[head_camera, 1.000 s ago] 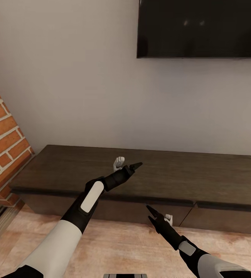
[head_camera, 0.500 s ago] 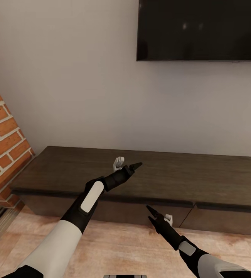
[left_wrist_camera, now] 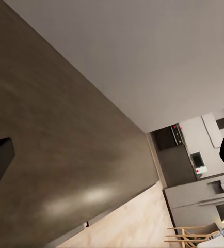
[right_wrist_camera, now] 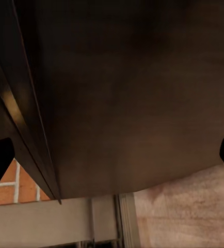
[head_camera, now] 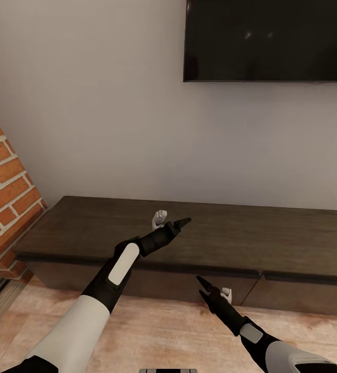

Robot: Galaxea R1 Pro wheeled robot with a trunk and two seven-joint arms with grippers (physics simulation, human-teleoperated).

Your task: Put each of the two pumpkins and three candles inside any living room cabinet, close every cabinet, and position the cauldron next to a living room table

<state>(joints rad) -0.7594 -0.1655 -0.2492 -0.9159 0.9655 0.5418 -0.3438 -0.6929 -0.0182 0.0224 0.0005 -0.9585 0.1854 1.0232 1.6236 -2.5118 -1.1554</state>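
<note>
The cabinet is running low and dark along the wall, its flat fronts closed, filling the head view from 9 to 3 o'clock. The left gripper is hovering over the cabinet's top near the centre, its fingers spread wide in the left wrist view, holding and touching nothing. The right gripper is hanging at about 5 o'clock, just before the cabinet's front, fingers likewise spread wide and empty. A TV is sitting on the wall at 1 o'clock; a brick fireplace is standing at 9 o'clock; the wood floor is lying below.
</note>
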